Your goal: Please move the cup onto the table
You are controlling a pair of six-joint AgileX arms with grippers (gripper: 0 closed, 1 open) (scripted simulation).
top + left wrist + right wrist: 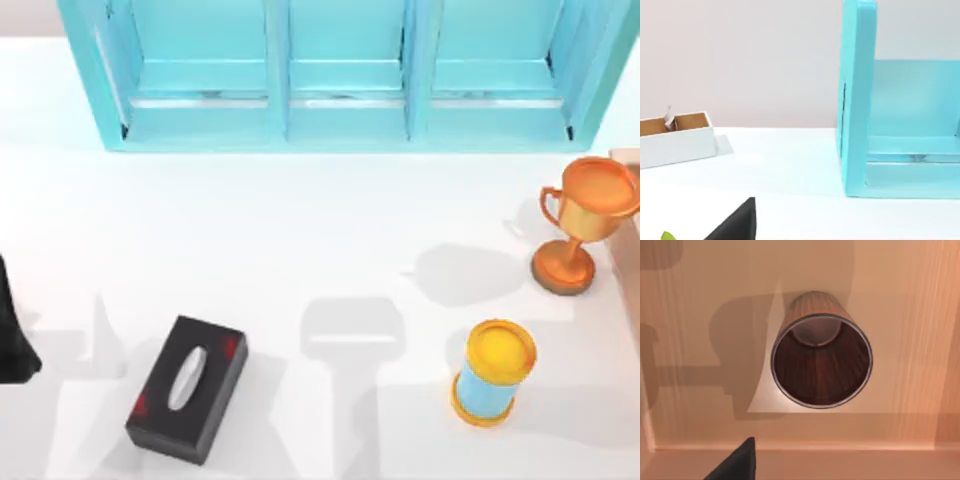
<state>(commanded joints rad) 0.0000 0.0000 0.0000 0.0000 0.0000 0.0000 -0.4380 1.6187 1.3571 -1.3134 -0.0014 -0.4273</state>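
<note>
The turquoise cabinet is cut off by the top view's upper edge, so its top cannot be seen. A wooden tray shows just a sliver at the right edge. The left arm is a dark shape cut by the left edge. In each wrist view, one dark fingertip pokes in at the frame's edge; the jaws' state cannot be told.
</note>
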